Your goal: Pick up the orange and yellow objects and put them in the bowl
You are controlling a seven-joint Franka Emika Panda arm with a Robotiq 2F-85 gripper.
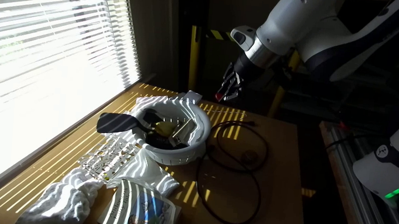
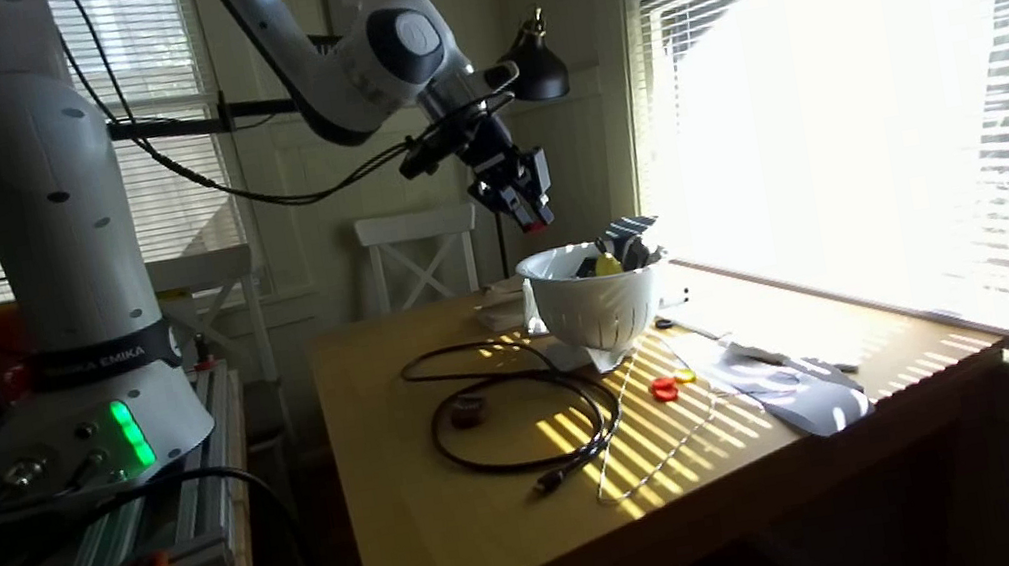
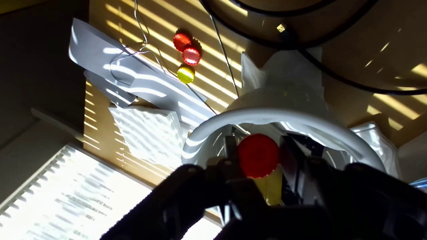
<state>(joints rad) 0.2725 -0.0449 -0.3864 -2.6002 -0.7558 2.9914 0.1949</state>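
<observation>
Wrist view: my gripper (image 3: 258, 152), clamped on a red cap (image 3: 258, 156), higher than the white bowl (image 2: 595, 309) on the table (image 1: 277, 208). There too I count two red caps (image 3: 182, 41), one yellow cap (image 3: 185, 74), thin wire (image 3: 223, 53) nearby. Black spatula (image 1: 116, 123): in the bowl, blade jutting past the rim. Black cable (image 3: 400, 91): looped beside the bowl. Book (image 1: 143, 208). Table: wood, sun-striped. Room: window (image 1: 64, 81), slatted blinds (image 1: 51, 20), white chair (image 2: 417, 226).

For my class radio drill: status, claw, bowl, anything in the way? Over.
Claw shut on red cap. Bowl upright, yellow object inside, yellow cap outside. Black spatula juts out, possible snag.
</observation>
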